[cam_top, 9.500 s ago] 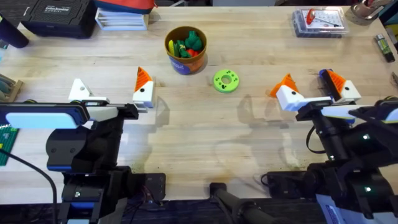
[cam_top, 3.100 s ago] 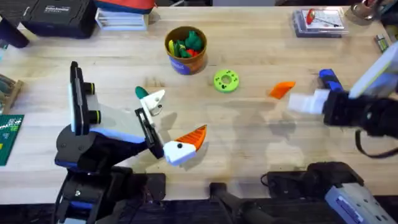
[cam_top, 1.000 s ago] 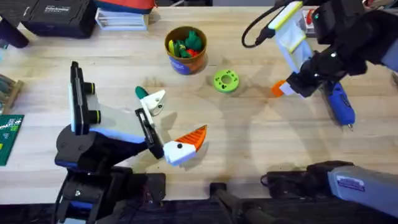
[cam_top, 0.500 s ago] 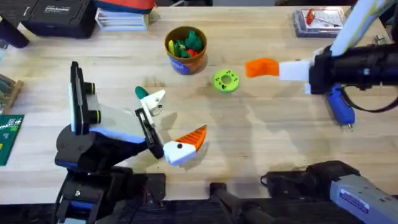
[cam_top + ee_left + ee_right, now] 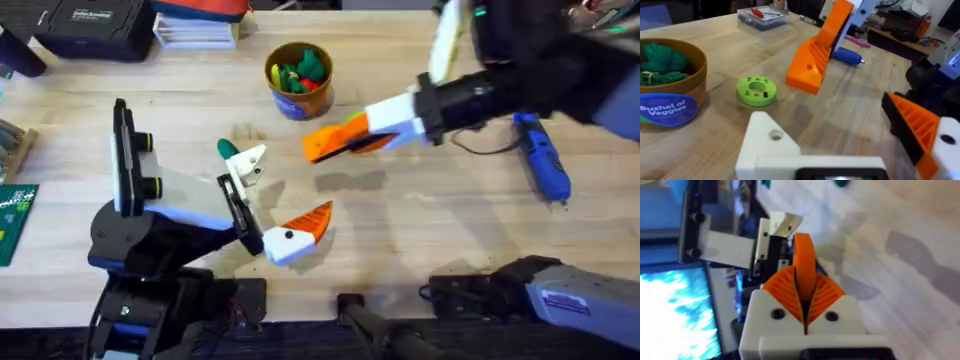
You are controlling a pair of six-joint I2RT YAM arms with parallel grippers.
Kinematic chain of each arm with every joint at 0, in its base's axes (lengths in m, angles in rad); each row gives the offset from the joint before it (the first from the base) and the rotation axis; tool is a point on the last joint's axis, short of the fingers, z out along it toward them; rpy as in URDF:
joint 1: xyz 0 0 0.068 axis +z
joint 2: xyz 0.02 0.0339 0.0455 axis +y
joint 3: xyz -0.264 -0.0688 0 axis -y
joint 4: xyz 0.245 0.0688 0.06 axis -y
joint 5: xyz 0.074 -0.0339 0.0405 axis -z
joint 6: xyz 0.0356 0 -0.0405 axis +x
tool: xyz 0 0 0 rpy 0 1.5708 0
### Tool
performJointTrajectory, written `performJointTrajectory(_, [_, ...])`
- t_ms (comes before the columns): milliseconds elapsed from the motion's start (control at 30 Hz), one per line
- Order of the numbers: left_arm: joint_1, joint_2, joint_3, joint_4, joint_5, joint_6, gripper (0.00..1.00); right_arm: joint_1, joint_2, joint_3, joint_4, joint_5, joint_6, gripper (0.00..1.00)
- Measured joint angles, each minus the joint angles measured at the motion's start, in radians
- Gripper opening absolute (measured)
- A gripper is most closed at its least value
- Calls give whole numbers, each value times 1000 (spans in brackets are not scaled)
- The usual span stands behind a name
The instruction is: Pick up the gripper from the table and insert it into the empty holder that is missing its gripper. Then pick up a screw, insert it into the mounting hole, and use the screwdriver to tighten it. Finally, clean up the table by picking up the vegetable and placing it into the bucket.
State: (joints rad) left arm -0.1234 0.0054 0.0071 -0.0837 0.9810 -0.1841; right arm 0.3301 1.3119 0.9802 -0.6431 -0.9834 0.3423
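Orange-padded right tool is clamped on an orange finger piece above the table; left tool gapes empty.

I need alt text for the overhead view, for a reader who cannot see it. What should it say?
The right gripper, shut on an orange gripper part, reaches across the wooden table toward the left arm's open gripper. Behind them stands a bucket of toy vegetables, and a blue screwdriver lies at the right.
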Motion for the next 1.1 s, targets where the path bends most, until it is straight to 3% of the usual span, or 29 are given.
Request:
performJointTrajectory(400, [0, 0, 0, 0, 0, 0, 969, 108, 245, -2, 187, -216, 173, 8])
performJointTrajectory(667, [11, 0, 0, 1, -17, 0, 969, 150, 303, -3, 416, -253, 342, 8])
performJointTrajectory(1100, [22, 0, 0, 3, -58, -23, 971, 185, 349, -3, 541, -238, 542, 7])
